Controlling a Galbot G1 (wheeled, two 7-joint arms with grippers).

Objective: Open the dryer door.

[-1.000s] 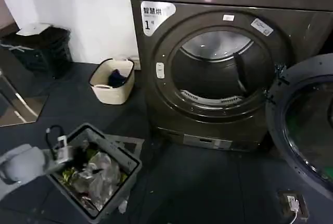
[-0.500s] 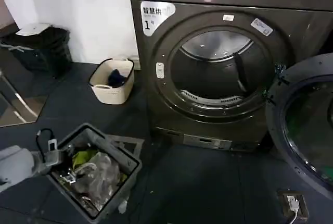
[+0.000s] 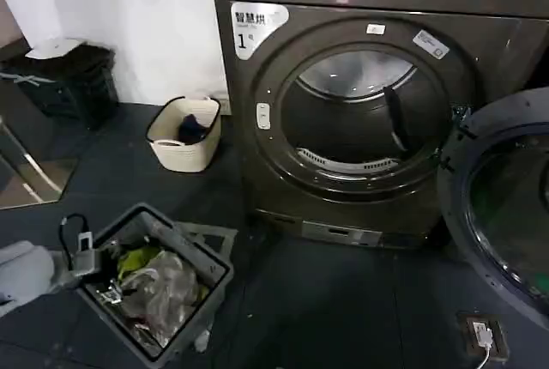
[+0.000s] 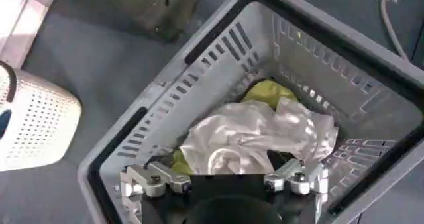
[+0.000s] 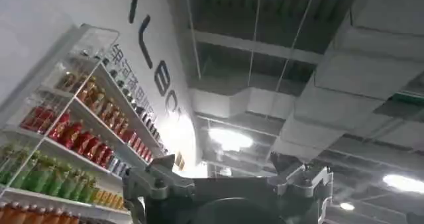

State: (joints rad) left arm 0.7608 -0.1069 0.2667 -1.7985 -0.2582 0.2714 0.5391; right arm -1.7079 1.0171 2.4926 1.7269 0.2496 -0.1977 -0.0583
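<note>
Chrome-ringed, the dryer door (image 3: pixel 502 206) hangs swung wide open at the right of the dryer (image 3: pixel 360 103), leaving the drum opening (image 3: pixel 360 116) bare. Low at the left, the left gripper (image 4: pixel 224 179) hovers with fingers apart over a grey basket (image 4: pixel 199 79) of laundry (image 4: pixel 258 136). The right gripper (image 5: pixel 228 179), also spread, points towards a ceiling.

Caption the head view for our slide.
Dryer door swung open at right; left claw poised over grey laundry basket.

The dryer door (image 3: pixel 502 206) stands swung wide open at the machine's right; chrome ring, dark tinted glass.
</note>
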